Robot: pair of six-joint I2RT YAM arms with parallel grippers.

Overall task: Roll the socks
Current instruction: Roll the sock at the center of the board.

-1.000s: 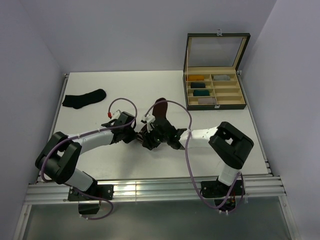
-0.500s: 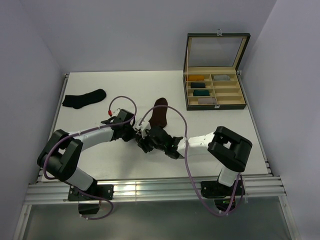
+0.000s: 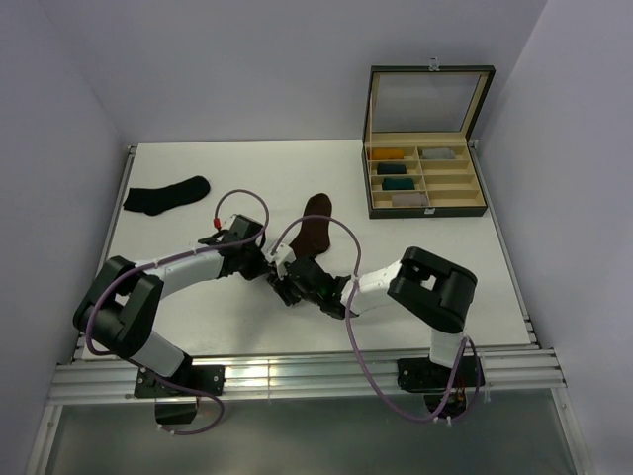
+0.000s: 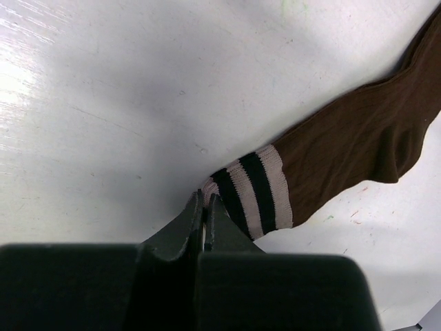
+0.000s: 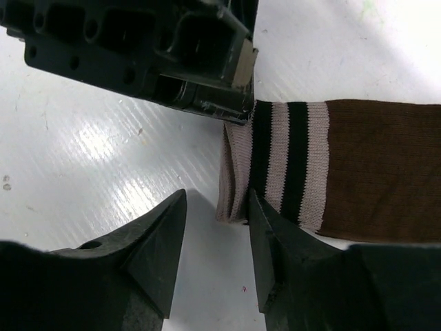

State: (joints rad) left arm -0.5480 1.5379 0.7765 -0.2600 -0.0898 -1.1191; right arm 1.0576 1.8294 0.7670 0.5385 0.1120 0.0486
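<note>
Clenched shut at the striped cuff of the dark brown fabric sock [image 4: 344, 152]: the left gripper [image 4: 204, 205], with a sliver of cuff seemingly caught between the closed fingertips, though hard to be sure from the wrist view. Spread apart around the folded cuff edge, not clamping it: the right gripper [image 5: 217, 201], one finger [image 5: 275, 241] just over the pale stripes. Both met at that cuff, in front of and to the left of the dark hinged compartment box [image 3: 427, 211]. From there, stretched toward the box and flat on the white table [image 3: 247, 168], the foot of the sock, toe nearest the box's front left corner yet apart from it. Far left of the box, near the table's left edge, flat and untouched: the plain black fabric sock [image 3: 166, 194]. Lid of the box up; small rolled bundles [image 3: 396, 184] in its compartments.
</note>
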